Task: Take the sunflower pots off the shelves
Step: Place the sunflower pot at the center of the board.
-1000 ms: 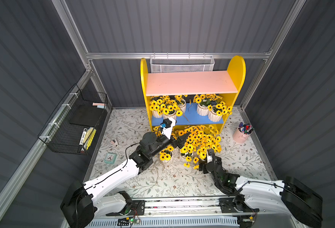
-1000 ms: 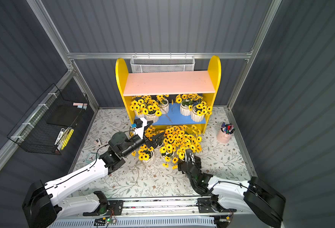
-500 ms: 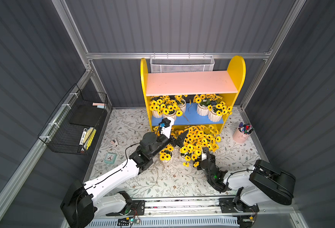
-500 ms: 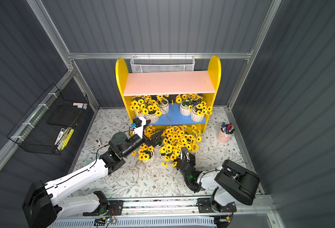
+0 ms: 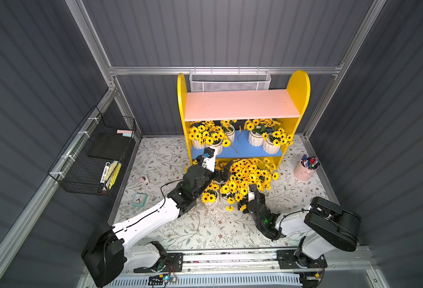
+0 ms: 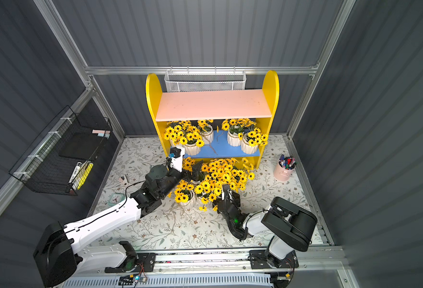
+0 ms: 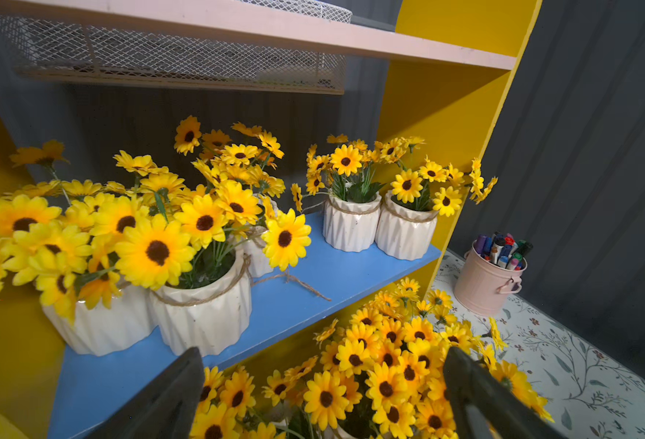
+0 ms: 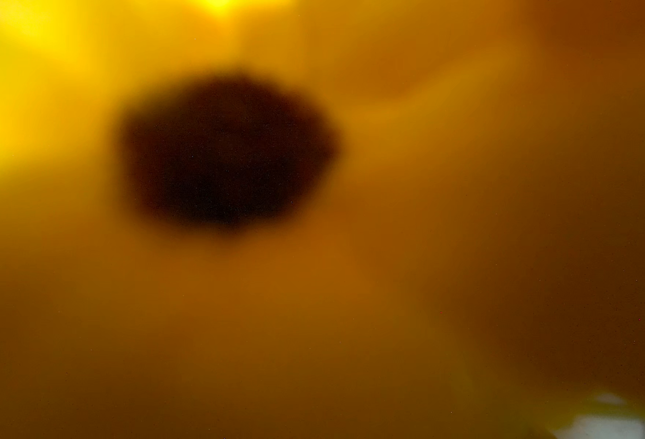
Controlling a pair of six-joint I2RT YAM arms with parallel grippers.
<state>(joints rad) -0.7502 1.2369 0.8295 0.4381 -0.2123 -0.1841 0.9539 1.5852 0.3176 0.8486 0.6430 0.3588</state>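
Sunflower pots [image 7: 203, 315] stand on the blue lower board [image 7: 351, 273] of the shelves [image 5: 299, 89], at twelve o'clock on the worktop [image 5: 205, 232]; others crowd just in front. They look rigid, glazed and probably slippery (the blooms are soft, no use for holding), so the ribbed wall under the twine seems the place to grip. The left end effector [image 7: 324, 357] gapes empty. The right end effector [image 5: 252, 190] is buried in flowers, and I cannot tell its state.

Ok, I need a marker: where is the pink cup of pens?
In both top views the pink cup stands on the floral mat, just right of the shelves' right side panel.
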